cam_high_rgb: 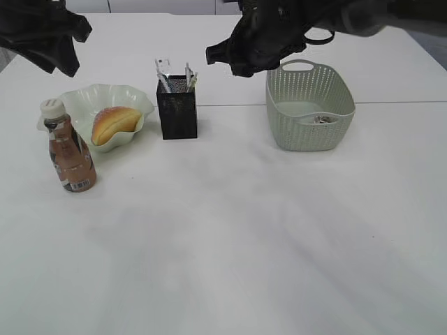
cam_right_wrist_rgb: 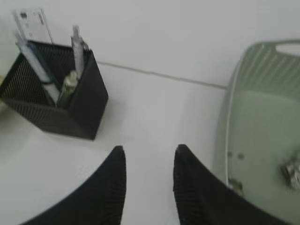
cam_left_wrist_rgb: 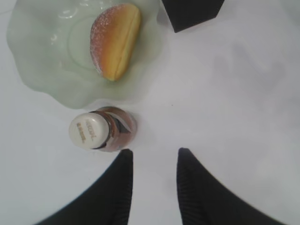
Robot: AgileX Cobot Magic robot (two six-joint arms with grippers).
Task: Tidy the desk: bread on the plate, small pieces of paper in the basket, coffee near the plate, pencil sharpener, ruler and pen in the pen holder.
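Observation:
The bread [cam_high_rgb: 114, 123] lies on the pale green wavy plate [cam_high_rgb: 80, 101]; in the left wrist view the bread [cam_left_wrist_rgb: 115, 40] is on the plate [cam_left_wrist_rgb: 42, 61] too. The coffee bottle [cam_high_rgb: 70, 150] stands upright just in front of the plate, also in the left wrist view [cam_left_wrist_rgb: 101, 129]. The black mesh pen holder [cam_high_rgb: 177, 112] holds a ruler [cam_right_wrist_rgb: 33, 26], pens [cam_right_wrist_rgb: 77, 47] and a small greenish item [cam_right_wrist_rgb: 69, 80]. The green basket [cam_high_rgb: 311, 112] has crumpled paper [cam_right_wrist_rgb: 291, 169] inside. My left gripper [cam_left_wrist_rgb: 153, 154] is open and empty, raised above the bottle. My right gripper [cam_right_wrist_rgb: 149, 152] is open and empty, raised between holder and basket.
The white table [cam_high_rgb: 230, 237] spreads wide in front of the objects, with a seam line [cam_high_rgb: 230, 105] across it behind the holder. Both dark arms hang high at the back, left [cam_high_rgb: 49, 35] and right [cam_high_rgb: 272, 35].

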